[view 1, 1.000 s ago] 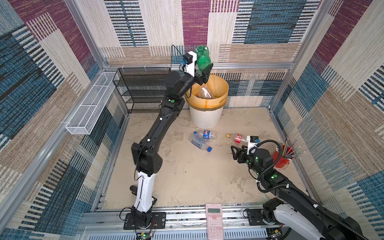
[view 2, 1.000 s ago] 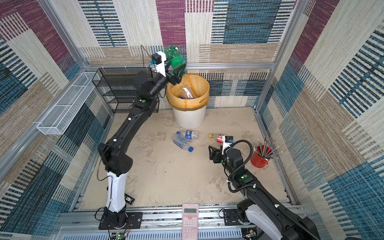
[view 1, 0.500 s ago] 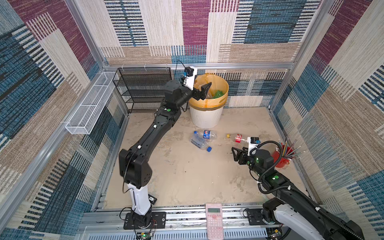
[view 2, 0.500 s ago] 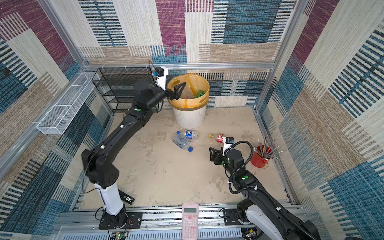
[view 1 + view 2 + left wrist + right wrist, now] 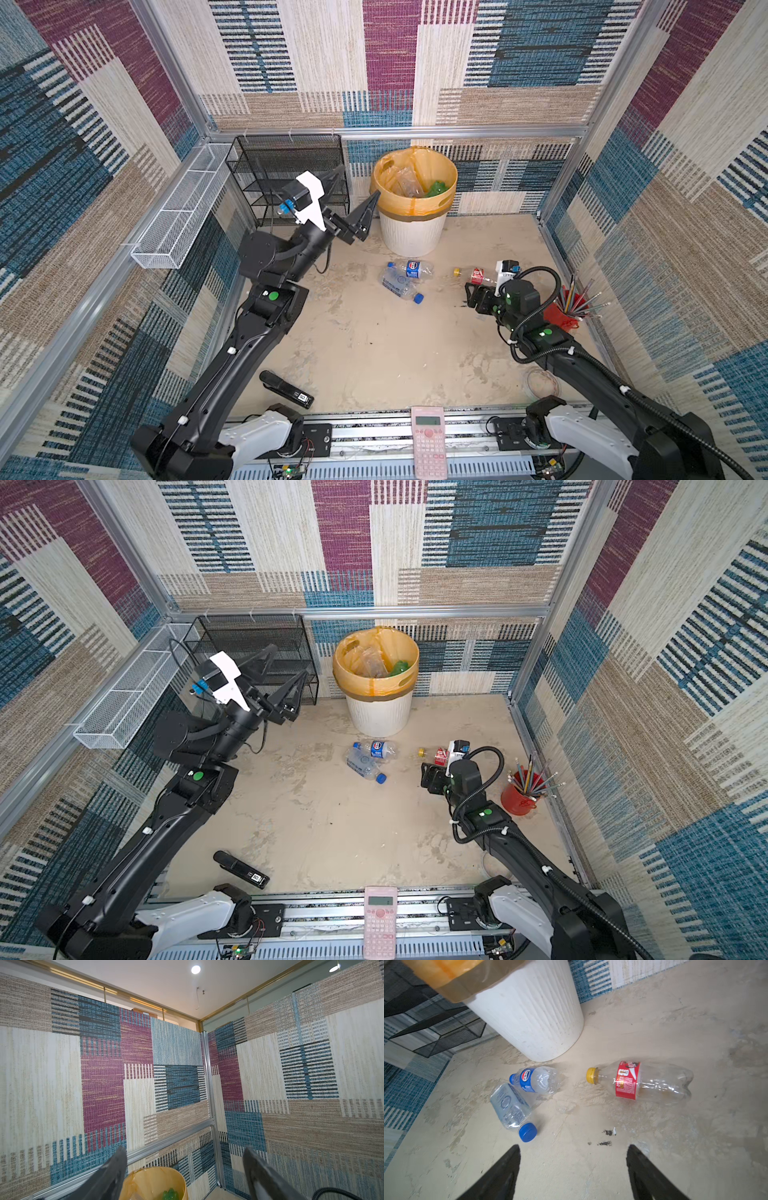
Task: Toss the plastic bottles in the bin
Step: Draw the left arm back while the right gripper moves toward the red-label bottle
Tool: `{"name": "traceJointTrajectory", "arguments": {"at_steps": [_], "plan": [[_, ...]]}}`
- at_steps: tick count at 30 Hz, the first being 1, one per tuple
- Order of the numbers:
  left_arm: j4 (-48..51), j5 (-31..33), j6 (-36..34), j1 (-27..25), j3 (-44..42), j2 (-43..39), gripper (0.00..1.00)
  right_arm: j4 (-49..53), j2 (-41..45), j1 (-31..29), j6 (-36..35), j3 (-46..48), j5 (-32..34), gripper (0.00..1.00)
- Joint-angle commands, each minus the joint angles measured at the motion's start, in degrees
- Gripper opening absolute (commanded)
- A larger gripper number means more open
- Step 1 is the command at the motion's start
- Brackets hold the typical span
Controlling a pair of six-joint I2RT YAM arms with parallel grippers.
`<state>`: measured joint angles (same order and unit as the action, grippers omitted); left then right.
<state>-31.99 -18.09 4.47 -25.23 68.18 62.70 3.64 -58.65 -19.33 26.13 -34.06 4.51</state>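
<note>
Approach: right hand [image 5: 573, 1147], jaws apart and empty, faces the red-label bottle [image 5: 639, 1082] lying near the bin [image 5: 529, 1012]; close across its label, not the tapering neck; left hand [image 5: 185, 1148] gapes empty beside the bin's rim.

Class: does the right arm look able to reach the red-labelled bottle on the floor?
Probably yes: the right gripper is open, and only bare floor lies between it and the red-labelled bottle.

On the scuffed beige floor [image 5: 374, 345] the white ribbed bin [image 5: 411, 237] stands at 12 o'clock, a black mesh rack [image 5: 291, 178] at 11, a red pencil cup [image 5: 557, 318] at 3 and a black stapler [image 5: 286, 390] at 7. Near centre a blue-labelled bottle [image 5: 412, 269] and a blue-capped bottle [image 5: 398, 286] lie touching, and a red-labelled bottle [image 5: 476, 275] lies at 2.
</note>
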Motion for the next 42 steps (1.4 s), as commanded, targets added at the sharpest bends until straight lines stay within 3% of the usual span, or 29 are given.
{"name": "traceJointTrajectory", "arguments": {"at_steps": [1, 6, 16, 26, 33, 42], "plan": [[0.35, 4.02, 3.3, 0.08, -7.48, -4.41, 0.87, 3.85, -3.74, 1.94, 1.14, -4.12, -0.6, 0.81], [5.47, 7.43, 5.65, 0.1, -18.64, -9.39, 0.87, 9.95, -12.95, 4.64, -3.61, -13.91, 0.73, 0.81], [11.26, 10.3, 12.84, 0.1, -35.65, -14.3, 0.86, 17.36, -31.8, 7.68, -19.56, -32.71, 2.32, 0.87], [17.97, 10.48, 15.33, 0.1, -41.22, -17.42, 0.84, 20.53, -48.4, 9.21, -29.74, -44.55, -0.79, 1.0], [20.19, 10.11, 14.78, 0.1, -41.21, -18.44, 0.84, 23.99, -54.2, 9.49, -32.63, -45.02, -2.78, 1.0], [20.12, 10.15, 15.22, 0.1, -41.01, -17.72, 0.83, 26.16, -50.03, 8.88, -29.53, -37.93, -8.47, 1.0]]}}
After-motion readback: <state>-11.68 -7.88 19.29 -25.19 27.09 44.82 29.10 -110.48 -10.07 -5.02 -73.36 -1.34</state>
